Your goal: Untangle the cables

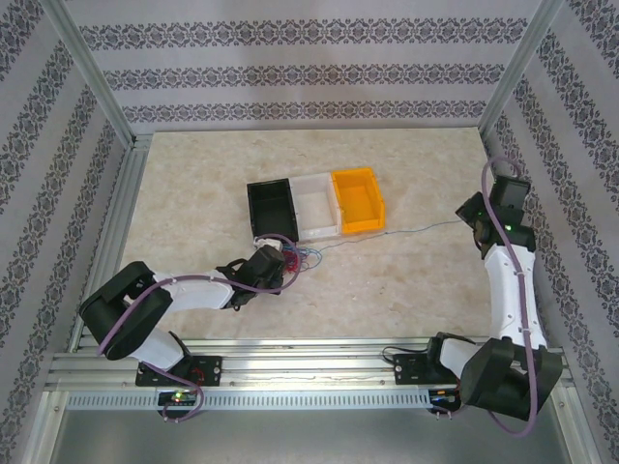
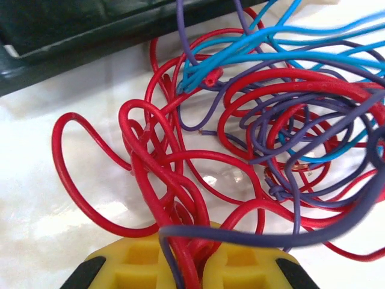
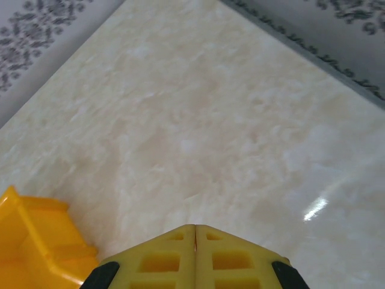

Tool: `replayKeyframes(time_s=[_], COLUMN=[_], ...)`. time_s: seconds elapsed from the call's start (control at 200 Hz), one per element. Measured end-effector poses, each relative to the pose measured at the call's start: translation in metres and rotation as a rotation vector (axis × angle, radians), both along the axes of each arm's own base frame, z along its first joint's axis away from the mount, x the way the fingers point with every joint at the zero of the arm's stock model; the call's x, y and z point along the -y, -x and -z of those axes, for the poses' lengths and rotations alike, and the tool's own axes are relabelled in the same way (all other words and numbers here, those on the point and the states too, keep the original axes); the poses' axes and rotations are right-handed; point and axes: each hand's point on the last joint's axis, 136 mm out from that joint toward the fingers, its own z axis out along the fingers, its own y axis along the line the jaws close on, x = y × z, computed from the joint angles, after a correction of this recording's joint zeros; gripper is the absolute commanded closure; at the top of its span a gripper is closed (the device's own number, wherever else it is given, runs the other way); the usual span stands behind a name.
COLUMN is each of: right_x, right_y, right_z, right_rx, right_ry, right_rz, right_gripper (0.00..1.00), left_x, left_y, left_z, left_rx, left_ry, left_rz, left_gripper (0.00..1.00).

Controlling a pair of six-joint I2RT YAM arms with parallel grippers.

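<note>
The cables (image 1: 302, 258) are a small clump of red, blue and purple wires lying just in front of the black bin (image 1: 273, 206). In the left wrist view the cables (image 2: 271, 120) are looped over each other on the table. My left gripper (image 1: 283, 265) (image 2: 201, 241) is shut on several red strands at the clump's near edge, and a purple wire crosses over its fingertips. A single thin cable (image 1: 397, 233) runs straight from the clump to my right gripper (image 1: 471, 220) (image 3: 195, 227), which is shut, its jaws meeting, at the table's right side.
Three bins stand side by side mid-table: black, white (image 1: 316, 203) and orange (image 1: 358, 198). The orange bin's corner (image 3: 36, 241) shows at the lower left of the right wrist view. Aluminium frame posts and patterned walls enclose the table.
</note>
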Motion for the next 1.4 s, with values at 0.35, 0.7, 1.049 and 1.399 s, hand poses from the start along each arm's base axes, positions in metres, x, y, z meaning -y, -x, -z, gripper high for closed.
replayKeyframes(time_s=[0.35,0.7,1.049,1.399], right_x=[-0.006,-0.150,-0.236,-0.326], right_y=[0.006,0.050,0.049,0.044], right_z=[0.003,0.127,0.158,0.167], right_rx=[-0.051,-0.365,-0.380,-0.379], right_ry=[0.006,0.009,0.018,-0.063], right_rz=[-0.009,-0.390,-0.664,-0.988], right_gripper=[1.00,1.00,0.94,0.56], left_x=[-0.012,-0.005,-0.001,-0.001], left_y=[-0.004,-0.007,-0.010,-0.010], left_z=[0.002,0.002,0.003,0.005], left_rx=[0.001,-0.025,-0.035,-0.048], left_ry=[-0.063,-0.154,-0.187,-0.198], left_rz=[-0.056,0.069,0.124,0.130], left_gripper=[1.00,1.00,1.00,1.00])
